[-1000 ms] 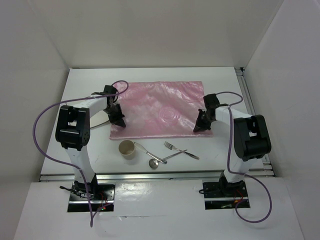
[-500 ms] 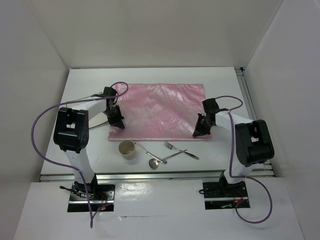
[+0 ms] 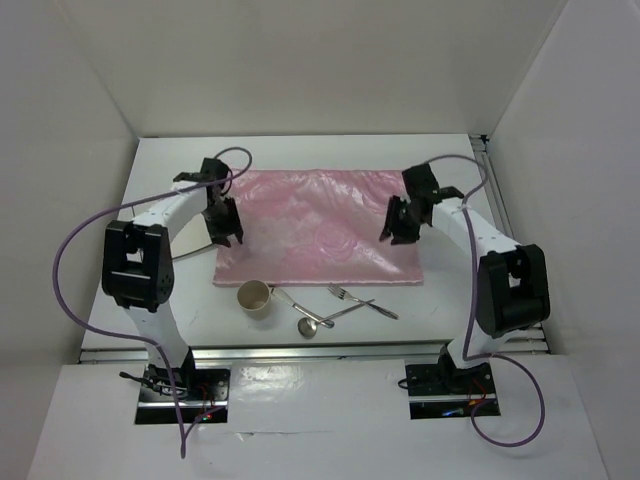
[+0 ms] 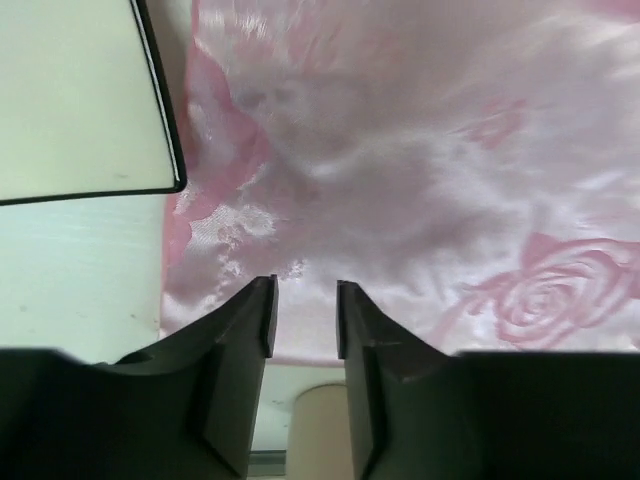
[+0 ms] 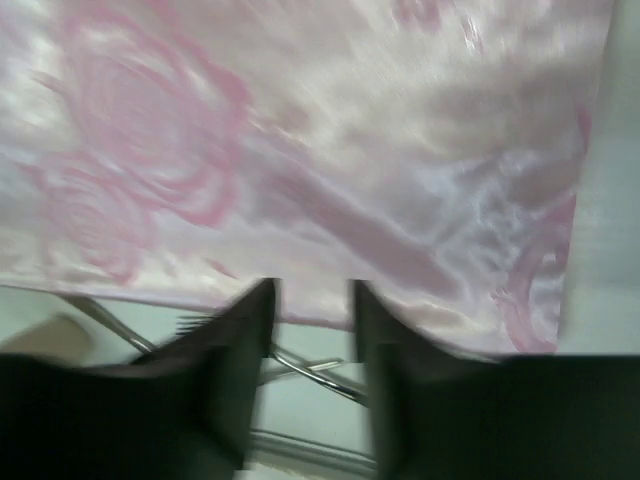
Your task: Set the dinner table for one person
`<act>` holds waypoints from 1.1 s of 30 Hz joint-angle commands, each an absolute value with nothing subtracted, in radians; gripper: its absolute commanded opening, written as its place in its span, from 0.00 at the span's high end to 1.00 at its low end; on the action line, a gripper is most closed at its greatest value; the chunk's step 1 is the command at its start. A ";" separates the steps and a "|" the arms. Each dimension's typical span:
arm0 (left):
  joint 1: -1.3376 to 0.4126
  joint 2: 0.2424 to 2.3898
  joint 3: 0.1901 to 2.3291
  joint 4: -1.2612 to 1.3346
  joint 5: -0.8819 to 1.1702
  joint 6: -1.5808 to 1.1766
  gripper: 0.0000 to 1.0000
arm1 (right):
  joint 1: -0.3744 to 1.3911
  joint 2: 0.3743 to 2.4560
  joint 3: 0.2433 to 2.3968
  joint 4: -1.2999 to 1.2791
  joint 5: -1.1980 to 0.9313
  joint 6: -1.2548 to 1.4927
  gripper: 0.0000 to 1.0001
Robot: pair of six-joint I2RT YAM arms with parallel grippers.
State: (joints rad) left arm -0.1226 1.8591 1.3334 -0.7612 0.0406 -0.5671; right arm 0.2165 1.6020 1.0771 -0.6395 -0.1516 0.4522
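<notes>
The dinner table [image 3: 165, 175] is a white top with a shiny pink cloth [image 3: 320, 225] spread flat across its middle. My left gripper [image 3: 226, 224] hovers over the cloth's left edge, open and holding nothing. In the left wrist view its gripper [image 4: 305, 300] shows a clear gap above the cloth [image 4: 420, 150]. My right gripper [image 3: 395, 222] is over the cloth's right part, also open and holding nothing. The right wrist view is blurred, but its gripper [image 5: 312, 300] stands apart above the cloth's near edge [image 5: 300, 130].
A white square plate [image 4: 80, 100] lies left of the cloth, mostly under my left arm. A beige cup [image 3: 254, 297], a spoon [image 3: 306, 326], a fork [image 3: 342, 292] and a knife [image 3: 382, 309] lie before the cloth. Aluminium rails [image 3: 495, 200] line the front and right edges.
Both grippers opened, let go of the cloth's near corners and moved up and away from the near edge. The cloth now lies flat.
</notes>
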 commanded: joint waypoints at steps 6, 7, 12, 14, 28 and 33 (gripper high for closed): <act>-0.045 1.664 1.548 -0.890 -0.072 -0.532 0.18 | 0.287 1.526 1.396 -0.719 -0.054 0.405 0.10; 0.010 1.640 1.548 -0.903 -0.096 -0.555 0.18 | 0.287 1.514 1.396 -0.706 -0.054 0.405 0.09; 0.193 1.536 1.398 -0.893 -0.144 -0.683 0.13 | 0.287 1.494 1.289 -0.635 -0.089 0.396 0.09; 0.259 1.458 1.315 -0.833 -0.104 -0.683 0.10 | 0.287 1.494 1.250 -0.574 -0.126 0.387 0.09; 0.633 1.374 0.939 -0.600 0.253 -0.713 0.11 | 0.258 1.574 1.167 -0.488 -0.221 0.354 0.10; 0.652 1.463 0.925 -0.482 0.279 -0.678 0.02 | 0.258 1.617 1.167 -0.477 -0.241 0.365 0.10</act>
